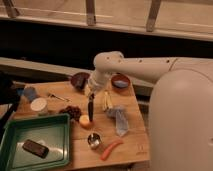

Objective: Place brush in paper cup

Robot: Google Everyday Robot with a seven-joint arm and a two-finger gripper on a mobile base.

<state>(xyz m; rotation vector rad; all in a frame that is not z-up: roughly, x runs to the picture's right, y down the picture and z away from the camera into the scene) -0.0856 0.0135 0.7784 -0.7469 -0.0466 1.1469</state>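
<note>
The brush [90,110] is a slender black stick hanging upright from my gripper [91,96], its lower end just above the wooden table [135,142]. The gripper is shut on the brush's top, at the table's middle, in front of the purple bowl [79,80]. The paper cup [38,105] is short and white and stands at the left of the table, well to the left of the brush. My white arm reaches in from the right.
A blue cup [30,93] and a fork [57,96] lie near the paper cup. A yellow ball [85,120], dark grapes [73,111], banana [106,101], blue cloth [120,121], metal cup [94,141] and carrot [111,149] surround the brush. A green tray [50,122] sits front left.
</note>
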